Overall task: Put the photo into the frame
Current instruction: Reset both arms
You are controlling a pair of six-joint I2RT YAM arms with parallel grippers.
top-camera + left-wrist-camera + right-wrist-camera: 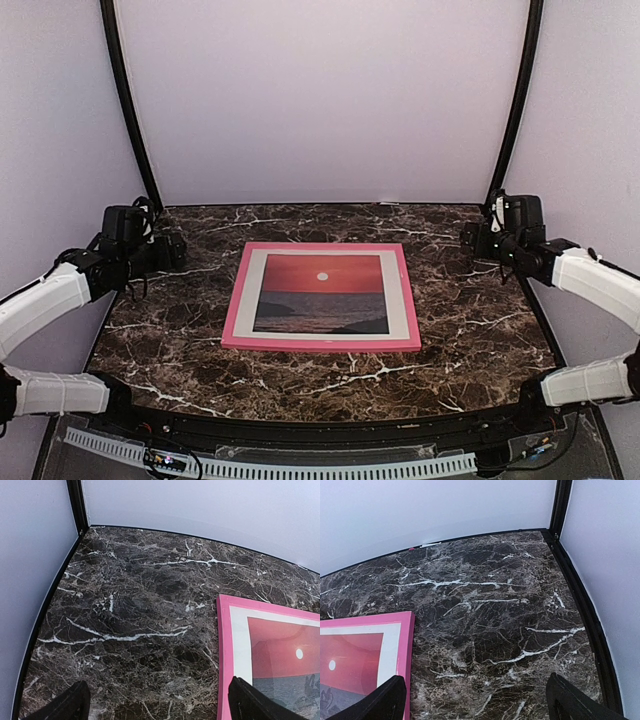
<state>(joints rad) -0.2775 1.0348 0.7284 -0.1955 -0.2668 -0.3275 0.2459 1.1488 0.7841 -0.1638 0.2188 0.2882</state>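
The pink-red frame point(321, 341) lies flat, face up, in the middle of the dark marble table. The sunset photo point(322, 293) sits inside it, picture side up, white border showing all round. My left gripper point(172, 248) is open and empty at the back left, apart from the frame. In the left wrist view the frame's corner point(224, 645) and the photo point(285, 650) lie at the right, beside the left gripper point(160, 705). My right gripper point(470, 238) is open and empty at the back right. The right wrist view shows the frame point(406, 650) and photo point(350, 655) at the left of the right gripper point(475, 705).
The marble table point(480, 330) is bounded by white walls at the back and sides, with black upright poles point(128, 100) in the back corners. A black rail with a white cable strip point(300, 468) runs along the near edge.
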